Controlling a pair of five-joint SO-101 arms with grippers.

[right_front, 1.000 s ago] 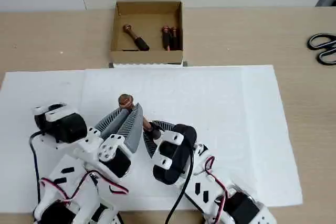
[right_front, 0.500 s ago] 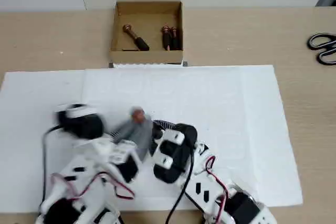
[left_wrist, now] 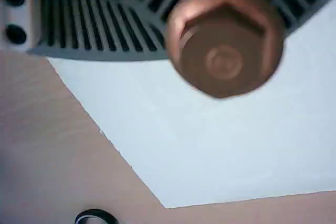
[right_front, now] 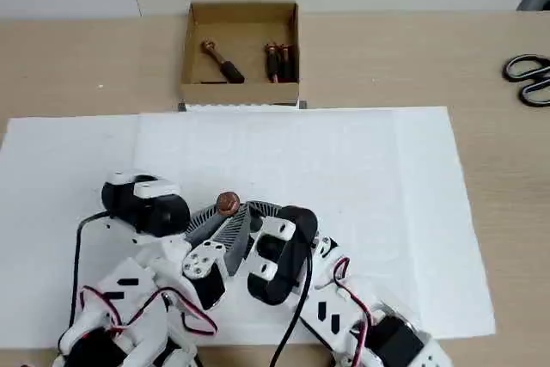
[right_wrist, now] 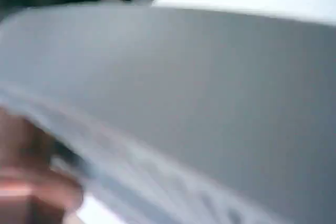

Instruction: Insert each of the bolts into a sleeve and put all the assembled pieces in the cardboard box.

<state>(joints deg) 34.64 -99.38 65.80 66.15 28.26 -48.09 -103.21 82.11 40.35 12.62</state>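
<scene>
One bolt (right_front: 228, 204) is grasped in the left claw (right_front: 226, 213). The right claw (right_front: 254, 216) sits just beside it; whether it grips, I cannot tell. Three pieces (right_front: 222, 60) lie in one box (right_front: 196, 83), well beyond both claws.

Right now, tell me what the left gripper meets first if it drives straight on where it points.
Likely the front wall of the cardboard box, past the bare white sheet; depth is unclear. The left gripper holds a bolt.

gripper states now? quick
Left gripper: closed on a bolt.
Right gripper: cannot be told.
</scene>
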